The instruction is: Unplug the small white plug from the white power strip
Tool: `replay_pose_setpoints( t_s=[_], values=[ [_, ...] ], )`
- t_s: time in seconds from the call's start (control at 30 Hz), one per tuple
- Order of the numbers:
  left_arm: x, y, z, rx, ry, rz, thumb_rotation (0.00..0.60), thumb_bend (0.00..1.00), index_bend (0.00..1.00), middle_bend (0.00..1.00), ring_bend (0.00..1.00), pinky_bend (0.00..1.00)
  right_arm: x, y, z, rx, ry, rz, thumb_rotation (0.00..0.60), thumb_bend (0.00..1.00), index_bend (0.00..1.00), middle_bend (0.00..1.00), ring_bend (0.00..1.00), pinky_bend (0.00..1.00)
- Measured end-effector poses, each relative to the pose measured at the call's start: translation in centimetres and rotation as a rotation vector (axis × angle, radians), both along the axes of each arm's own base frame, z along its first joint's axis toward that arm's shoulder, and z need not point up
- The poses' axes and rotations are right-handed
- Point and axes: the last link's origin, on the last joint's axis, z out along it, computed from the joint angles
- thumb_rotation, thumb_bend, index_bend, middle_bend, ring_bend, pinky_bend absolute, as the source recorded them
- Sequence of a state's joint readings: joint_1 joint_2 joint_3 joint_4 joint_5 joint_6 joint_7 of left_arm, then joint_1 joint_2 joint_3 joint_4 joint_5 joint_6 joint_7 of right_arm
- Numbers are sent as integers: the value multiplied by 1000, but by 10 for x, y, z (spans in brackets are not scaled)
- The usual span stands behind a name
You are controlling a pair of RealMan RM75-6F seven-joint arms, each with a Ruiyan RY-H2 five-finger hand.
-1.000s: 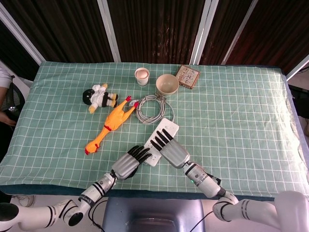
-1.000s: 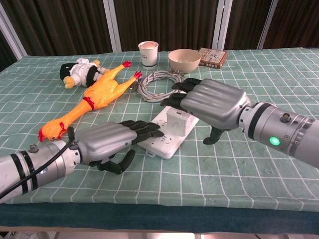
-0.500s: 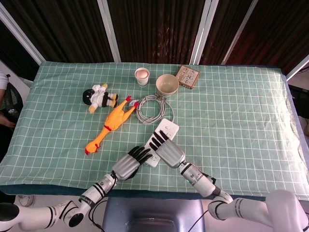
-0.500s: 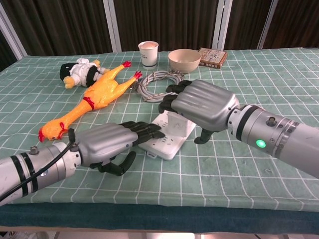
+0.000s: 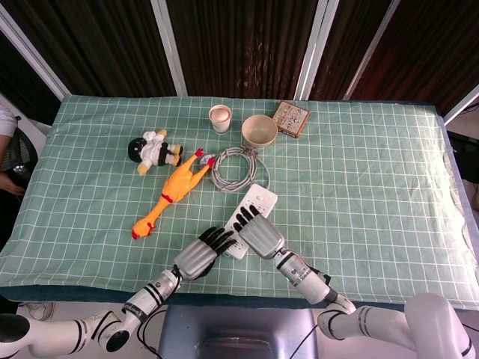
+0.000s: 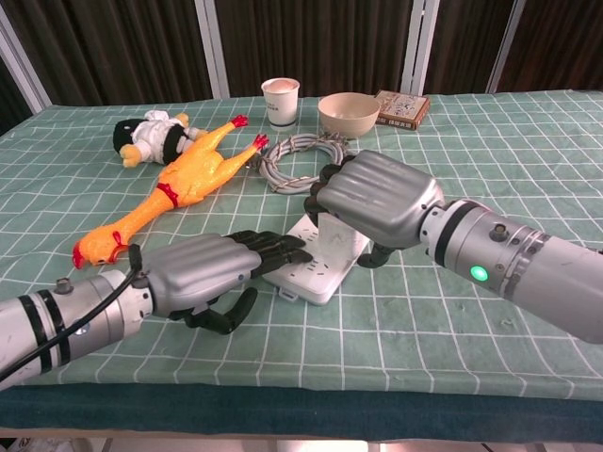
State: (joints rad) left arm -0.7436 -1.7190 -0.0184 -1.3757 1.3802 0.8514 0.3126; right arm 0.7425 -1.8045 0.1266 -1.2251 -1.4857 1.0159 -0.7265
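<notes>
The strip lies on the table, near its front edge and angled toward the coiled cable just behind it. The plug stands in the strip's middle part; in the chest view only a little of its white side shows, beneath the right hand. That hand covers it from above with its fingers curled down over the far side and its thumb low on the near side. Whether they actually grip the plug cannot be told, since the hand hides the contact.

The left hand lies flat, palm down, with nothing in its grasp. Its dark fingertips press on the near end of the strip.

To the left, a rubber chicken lies on the cloth. Beyond it is a black-and-white doll. Along the far side stand a cup, a bowl and a patterned box, side by side.
</notes>
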Motion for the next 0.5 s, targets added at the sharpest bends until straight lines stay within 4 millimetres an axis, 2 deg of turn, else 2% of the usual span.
replay_pose_setpoints(
  t_s=[0.2,0.43,0.5],
  values=[
    [0,0,-1,-1,1,-1,600,812,0,14,6,0,0,0,-2,2,9,-2,600,368,605,466,307,406],
    [1,0,0,0,2,-5,600,811,0,14,6,0,1,1,-4,12,1,-6,600,375,615,472,312,413],
    [1,0,0,1,5,-4,600,812,0,14,6,0,1,1,-5,14,0,-7,600,407,621,477,313,413]
  ],
)
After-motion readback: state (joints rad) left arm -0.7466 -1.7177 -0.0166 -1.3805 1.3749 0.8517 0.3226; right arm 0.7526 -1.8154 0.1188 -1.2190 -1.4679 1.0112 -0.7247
